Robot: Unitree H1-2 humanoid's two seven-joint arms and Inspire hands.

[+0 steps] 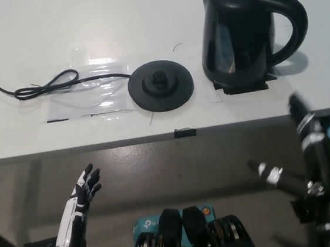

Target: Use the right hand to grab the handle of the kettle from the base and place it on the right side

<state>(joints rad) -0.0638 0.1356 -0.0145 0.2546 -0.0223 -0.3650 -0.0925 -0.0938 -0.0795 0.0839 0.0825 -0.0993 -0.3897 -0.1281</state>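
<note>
Kettle (244,29) sits on the table (142,19) at the right, off its base (160,85), on a dark taped mark, handle pointing right. Left to right: power cord (37,87) at far left running to the base mid-table, then the kettle well apart from it. White left hand (84,194) rests low at lower left below the table edge, fingers apart, empty. Black right hand (301,156) is at lower right, below the table edge, fingers spread, holding nothing, clear of the handle. Judgement: placement looks done; nothing left but parking the arm.
</note>
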